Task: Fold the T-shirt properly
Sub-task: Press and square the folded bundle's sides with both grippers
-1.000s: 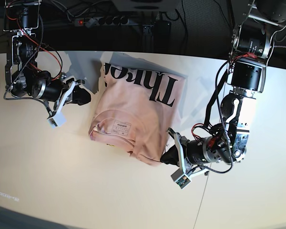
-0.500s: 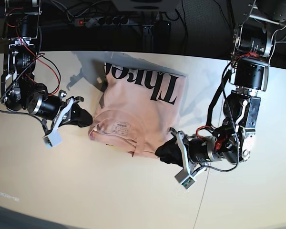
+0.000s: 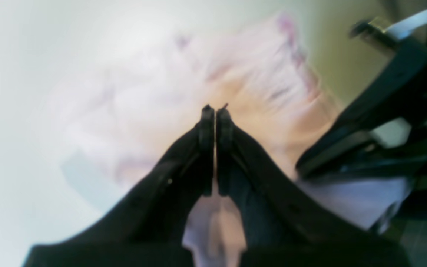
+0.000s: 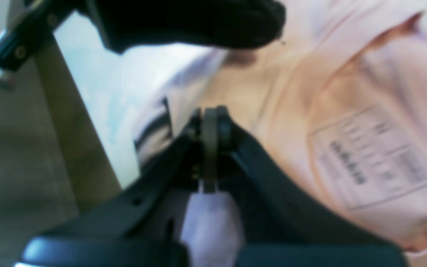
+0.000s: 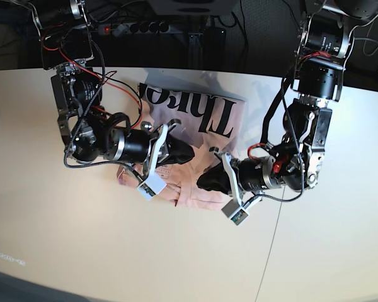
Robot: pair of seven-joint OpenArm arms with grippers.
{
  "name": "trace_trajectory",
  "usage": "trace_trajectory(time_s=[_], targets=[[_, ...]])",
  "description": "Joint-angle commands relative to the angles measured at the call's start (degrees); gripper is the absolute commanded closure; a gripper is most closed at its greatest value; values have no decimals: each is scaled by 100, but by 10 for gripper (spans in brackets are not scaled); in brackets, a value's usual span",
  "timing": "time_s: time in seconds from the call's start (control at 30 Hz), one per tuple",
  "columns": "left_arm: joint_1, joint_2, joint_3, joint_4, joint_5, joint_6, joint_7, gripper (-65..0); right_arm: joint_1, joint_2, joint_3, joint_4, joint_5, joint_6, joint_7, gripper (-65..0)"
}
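While the table [image 5: 63, 251] lies mostly bare, your T-shirt [image 5: 205, 116] sits partly folded near its far edge, lettering up. Both arms reach over its near half; whether to carry a fold inward is unclear. Your right gripper [image 4: 210, 122] has its fingers closed, holding no cloth. Your left gripper [image 3: 215, 111] looks closed too, pink fabric blurred behind.
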State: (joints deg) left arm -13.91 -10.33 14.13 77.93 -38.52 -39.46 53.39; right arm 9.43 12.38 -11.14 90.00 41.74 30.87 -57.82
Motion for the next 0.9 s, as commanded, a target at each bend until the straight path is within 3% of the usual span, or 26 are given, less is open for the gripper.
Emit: trace_trajectory(time_s=[0.0, 0.3, 0.53, 0.87], targets=[[-52, -15, -24, 72, 2, -54, -212, -13, 129, 46, 22, -26, -31, 254, 166, 0], [396, -15, -24, 50, 713, -54, -909, -13, 138, 140, 24, -1268, -339, 256, 608, 0], [337, -15, -35, 0, 704, -54, -960, -13, 186, 122, 24, -1272, -181, 254, 726, 0], [190, -17, -564, 1176, -190, -54, 15, -13, 197, 122, 35, 177, -85, 251, 656, 0]])
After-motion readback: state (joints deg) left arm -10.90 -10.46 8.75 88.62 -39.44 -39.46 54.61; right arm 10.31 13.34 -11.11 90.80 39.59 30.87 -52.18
